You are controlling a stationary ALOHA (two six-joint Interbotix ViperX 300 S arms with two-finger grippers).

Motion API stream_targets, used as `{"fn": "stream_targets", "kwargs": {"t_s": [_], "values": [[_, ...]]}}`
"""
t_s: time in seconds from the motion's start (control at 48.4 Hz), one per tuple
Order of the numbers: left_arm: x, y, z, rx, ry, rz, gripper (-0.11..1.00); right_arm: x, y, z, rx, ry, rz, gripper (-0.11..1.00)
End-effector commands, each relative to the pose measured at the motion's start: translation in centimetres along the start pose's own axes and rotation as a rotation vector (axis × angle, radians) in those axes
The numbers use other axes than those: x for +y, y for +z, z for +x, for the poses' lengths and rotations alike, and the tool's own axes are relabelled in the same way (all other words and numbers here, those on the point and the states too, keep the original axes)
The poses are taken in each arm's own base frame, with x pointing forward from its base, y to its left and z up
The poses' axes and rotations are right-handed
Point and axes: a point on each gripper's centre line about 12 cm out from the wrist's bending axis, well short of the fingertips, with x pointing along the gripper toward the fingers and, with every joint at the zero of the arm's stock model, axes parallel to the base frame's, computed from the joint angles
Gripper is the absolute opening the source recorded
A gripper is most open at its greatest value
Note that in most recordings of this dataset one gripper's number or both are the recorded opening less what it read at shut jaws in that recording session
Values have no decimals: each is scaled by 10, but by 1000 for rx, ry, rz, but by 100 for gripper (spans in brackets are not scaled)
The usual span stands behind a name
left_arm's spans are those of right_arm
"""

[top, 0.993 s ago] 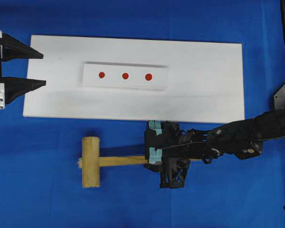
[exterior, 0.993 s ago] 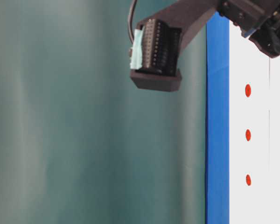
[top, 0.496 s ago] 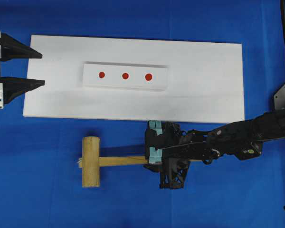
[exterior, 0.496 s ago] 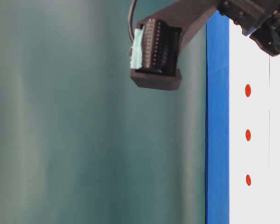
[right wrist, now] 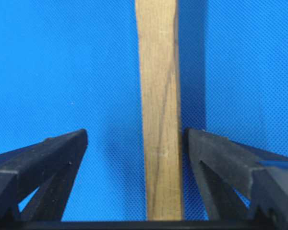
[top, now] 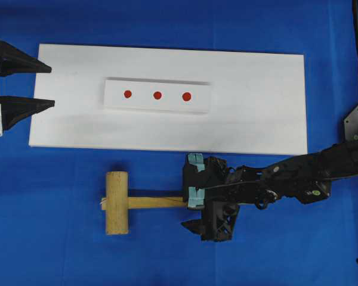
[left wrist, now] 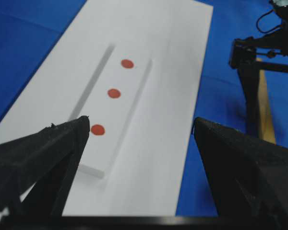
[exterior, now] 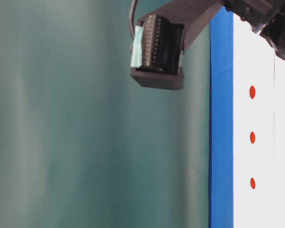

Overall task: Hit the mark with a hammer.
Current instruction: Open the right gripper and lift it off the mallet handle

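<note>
The hammer [top: 116, 202], a light wooden mallet, lies on the blue cloth in front of the white board. Its handle [right wrist: 158, 96] runs between the fingers of my right gripper [top: 191, 205], which is open. In the right wrist view [right wrist: 136, 132] the handle lies close against one finger, with a wide gap to the other. The mark [top: 157, 95] is the middle red dot on the raised white strip [top: 200, 98], and it shows from the left wrist [left wrist: 114, 93]. My left gripper [top: 52, 86] is open and empty at the board's left edge [left wrist: 141, 122].
The white board [top: 256, 107] covers the middle of the blue cloth, with the strip on it. Two other red dots flank the mark. In the table-level view part of the right gripper's body [exterior: 159, 47] hangs beside the board's edge.
My right gripper has opened and let go of the hammer handle. The hammer has shifted slightly and rests on the cloth. The left gripper has not moved.
</note>
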Motion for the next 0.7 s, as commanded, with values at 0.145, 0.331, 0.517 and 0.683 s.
{"fn": "stream_targets", "kwargs": {"t_s": [0.145, 0.331, 0.517, 0.683], "values": [[0, 5, 0, -13, 1, -2, 85, 9, 26, -22, -84, 35, -12, 90], [0, 4, 0, -11, 1, -2, 85, 16, 50, -58, -173, 78, -55, 90], [0, 5, 0, -13, 2, -3, 85, 18, 67, -92, -253, 107, -95, 90], [0, 5, 0, -14, 0, -5, 85, 7, 72, -100, -274, 86, -100, 90]]}}
